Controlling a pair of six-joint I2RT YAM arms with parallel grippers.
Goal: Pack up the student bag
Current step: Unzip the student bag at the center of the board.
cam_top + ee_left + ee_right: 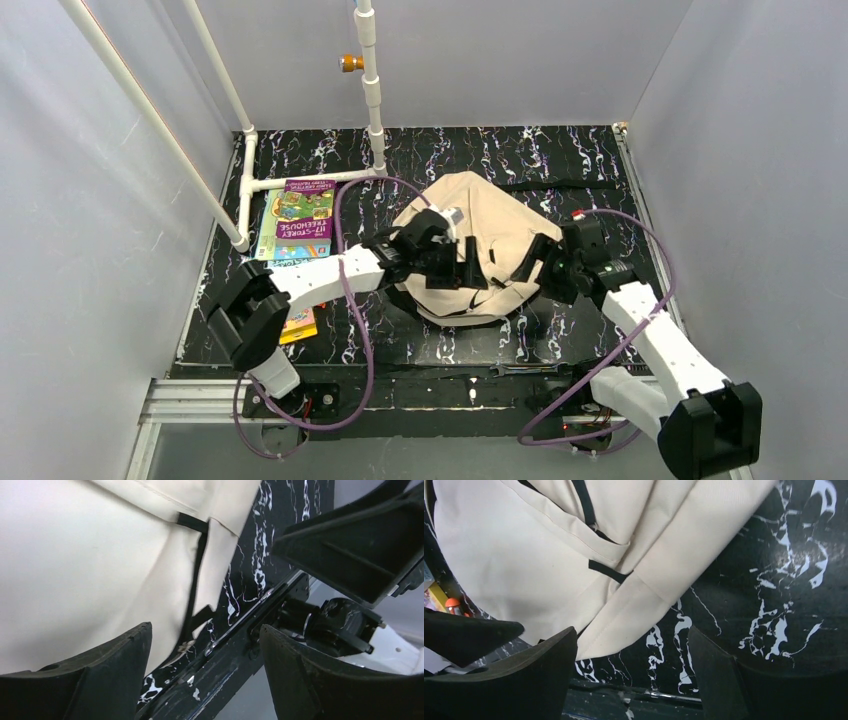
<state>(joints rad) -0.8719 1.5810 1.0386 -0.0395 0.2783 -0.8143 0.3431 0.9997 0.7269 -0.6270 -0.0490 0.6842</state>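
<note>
The student bag [490,225], beige with black zips and straps, lies flat in the middle of the black marbled table [560,160]. My left gripper [476,272] hovers over its near half, open with nothing between the fingers. In the left wrist view the left gripper [205,645] is at the edge of the bag [85,565], by a black zip. My right gripper [530,268] is at the bag's near right edge, also open and empty. In the right wrist view the right gripper [631,645] is over the corner of the bag [519,555].
Colourful books [297,222] are stacked at the table's left, and another book [299,325] pokes out under the left arm. A white pipe frame [372,90] stands at the back left. The table's near metal rail [674,695] runs just below both grippers.
</note>
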